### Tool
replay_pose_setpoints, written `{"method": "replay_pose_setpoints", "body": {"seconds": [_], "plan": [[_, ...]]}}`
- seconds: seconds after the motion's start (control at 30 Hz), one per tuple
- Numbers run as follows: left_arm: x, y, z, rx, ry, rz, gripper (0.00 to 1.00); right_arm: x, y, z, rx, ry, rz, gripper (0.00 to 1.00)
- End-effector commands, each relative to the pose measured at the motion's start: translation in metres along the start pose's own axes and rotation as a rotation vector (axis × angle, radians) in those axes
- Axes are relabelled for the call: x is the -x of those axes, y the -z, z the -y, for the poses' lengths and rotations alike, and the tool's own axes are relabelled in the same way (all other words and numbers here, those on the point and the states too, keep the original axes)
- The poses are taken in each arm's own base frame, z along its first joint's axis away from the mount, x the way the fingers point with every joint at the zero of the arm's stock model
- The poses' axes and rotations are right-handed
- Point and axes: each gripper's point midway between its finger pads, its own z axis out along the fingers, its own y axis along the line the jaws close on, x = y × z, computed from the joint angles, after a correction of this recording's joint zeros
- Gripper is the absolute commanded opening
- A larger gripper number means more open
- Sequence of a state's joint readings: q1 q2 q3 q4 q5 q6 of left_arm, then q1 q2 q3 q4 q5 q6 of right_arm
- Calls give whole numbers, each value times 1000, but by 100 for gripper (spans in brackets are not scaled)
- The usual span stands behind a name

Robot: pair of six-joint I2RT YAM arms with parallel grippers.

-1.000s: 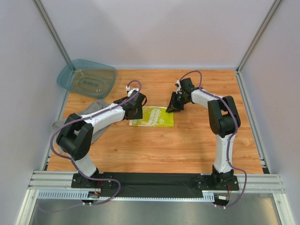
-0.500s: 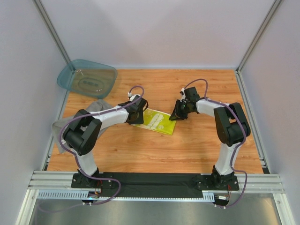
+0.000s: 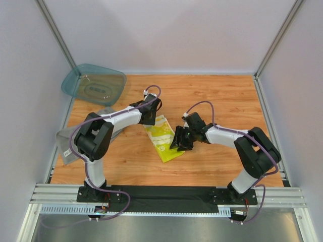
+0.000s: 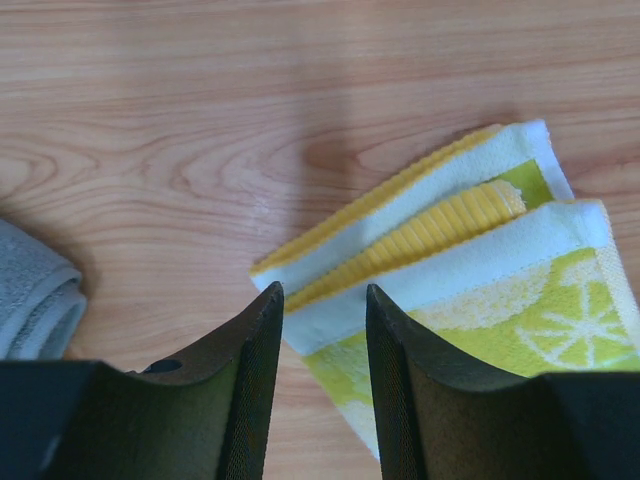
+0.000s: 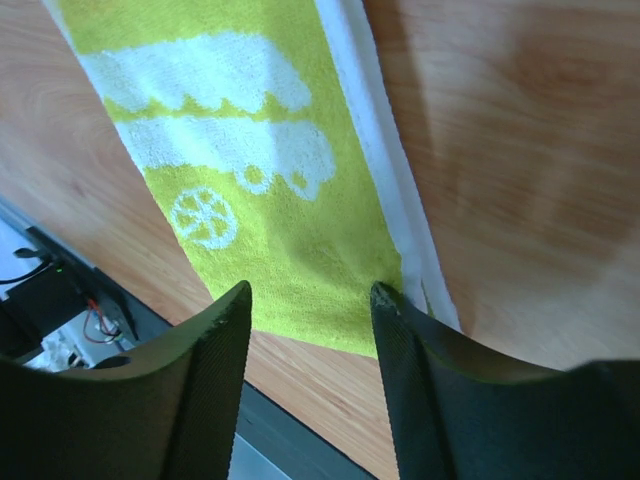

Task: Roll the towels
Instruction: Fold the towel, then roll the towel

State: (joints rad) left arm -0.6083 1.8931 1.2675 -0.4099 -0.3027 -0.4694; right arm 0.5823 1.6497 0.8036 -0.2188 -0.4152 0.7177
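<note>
Wooden table (image 3: 227,96): yellow-white patterned cloth (image 3: 163,137) folded, flat.

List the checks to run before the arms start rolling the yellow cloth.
1. Yellow-and-white cloth lies folded and flat: ok.
2. Left hand open at the cloth's far corner: ok.
3. Right hand open over the cloth's near end: ok.
4. Fingertips touching the cloth: cannot tell.
5. Grey towel apart from the cloth, at the left edge: ok.
6. Teal tub in the far left corner, away from both hands: ok.
</note>
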Motion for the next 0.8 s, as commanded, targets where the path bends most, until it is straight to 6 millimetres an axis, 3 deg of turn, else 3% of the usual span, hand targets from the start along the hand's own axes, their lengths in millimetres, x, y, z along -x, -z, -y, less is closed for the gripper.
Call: {"method": "replay_pose_setpoints", "body": {"seconds": [0.0,0.2,0.37,0.53,0.7,0.77], "plan": [[25,30,-12,16,-55,67,46,-8,15,44,-239,-16,13,55],[22,80,-5,-25,-42,109,45,12,43,20,-217,68,83,56],[-13,110,34,-173,-48,90,45,18,56,6,-184,137,108,55],[-59,123,82,-333,-65,8,45,26,66,18,-231,143,149,44],[-83,130,115,-429,-69,-29,45,30,60,42,-281,128,135,29],[-93,135,128,-475,-76,-45,45,22,52,53,-297,119,110,24]]}}
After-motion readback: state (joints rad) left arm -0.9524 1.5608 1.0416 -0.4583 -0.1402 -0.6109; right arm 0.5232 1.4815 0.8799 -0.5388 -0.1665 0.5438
